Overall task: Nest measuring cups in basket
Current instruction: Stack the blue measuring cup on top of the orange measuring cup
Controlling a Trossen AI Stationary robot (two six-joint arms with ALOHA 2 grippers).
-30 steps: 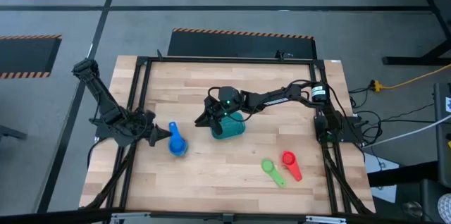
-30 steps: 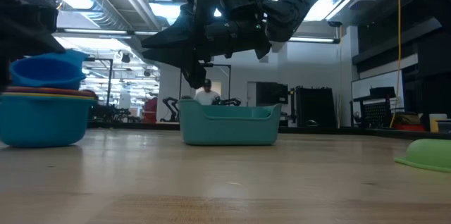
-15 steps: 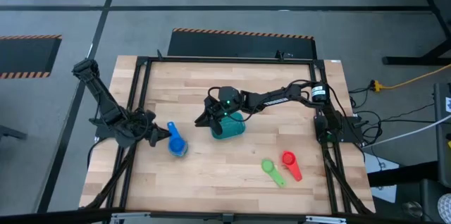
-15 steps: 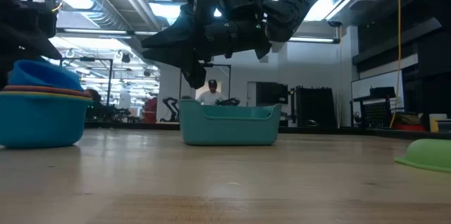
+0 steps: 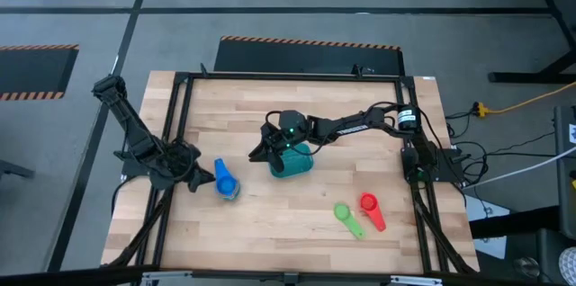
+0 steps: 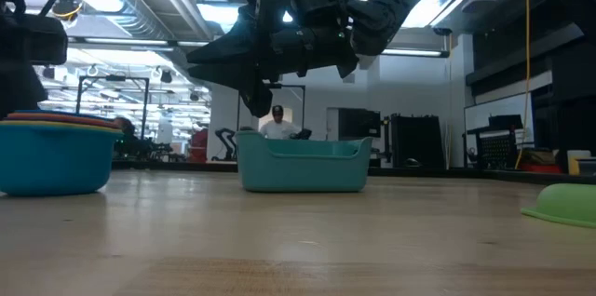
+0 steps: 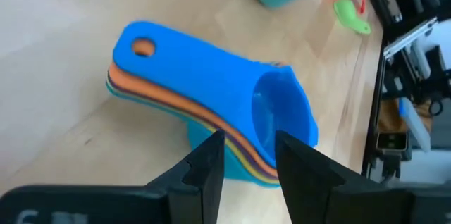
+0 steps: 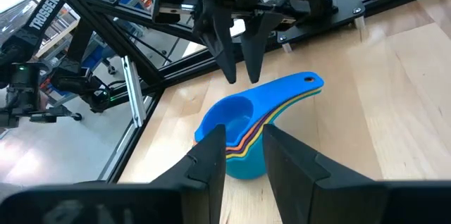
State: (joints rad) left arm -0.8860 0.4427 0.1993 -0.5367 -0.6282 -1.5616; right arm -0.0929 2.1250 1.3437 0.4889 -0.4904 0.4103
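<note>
Left pincer, fingers spread and empty, sits just beside the handles of the nested cup stack on the bench. Right pincer, slightly parted and holding nothing, hovers over the teal basket. Green cup and red cup lie apart.

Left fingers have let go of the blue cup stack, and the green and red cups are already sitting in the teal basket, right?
Not quite. The green cup and red cup lie on the table, apart from the teal basket, as the high view shows. The left gripper has its fingers open beside the blue cup stack.
</note>
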